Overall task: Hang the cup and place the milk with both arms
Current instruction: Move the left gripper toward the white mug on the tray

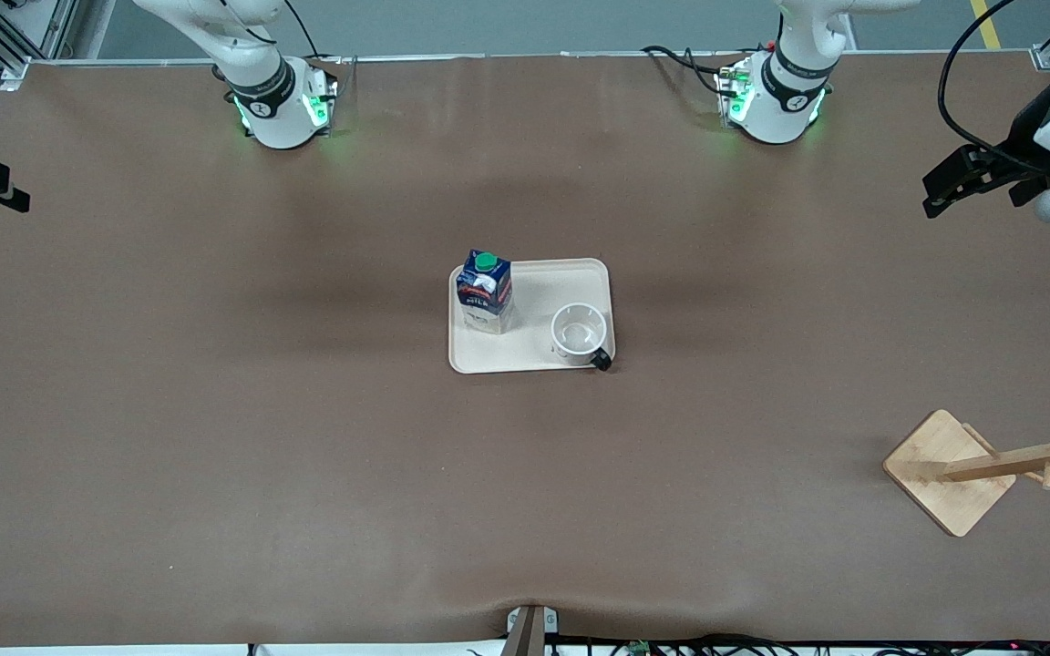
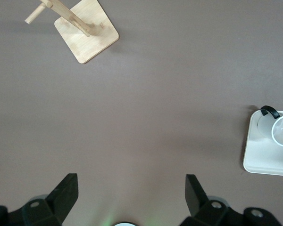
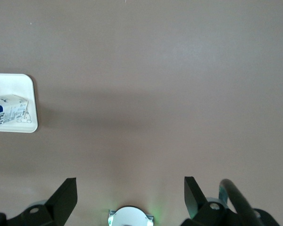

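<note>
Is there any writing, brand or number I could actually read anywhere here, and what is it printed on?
"MILK": white letters on the milk carton's blue-and-white label, only just legible in the front view.
Small print on the carton's pale lower part in the right wrist view: too blurred to read.
Round marks on both arm bases: too small to read.
Nothing else carries text.

- Brown table [image 1: 215,410], matte covering.
- Cream tray [image 1: 534,360] at centre.
- Wooden rack [image 1: 949,469] toward the left arm's end, nearer the front camera.
</note>
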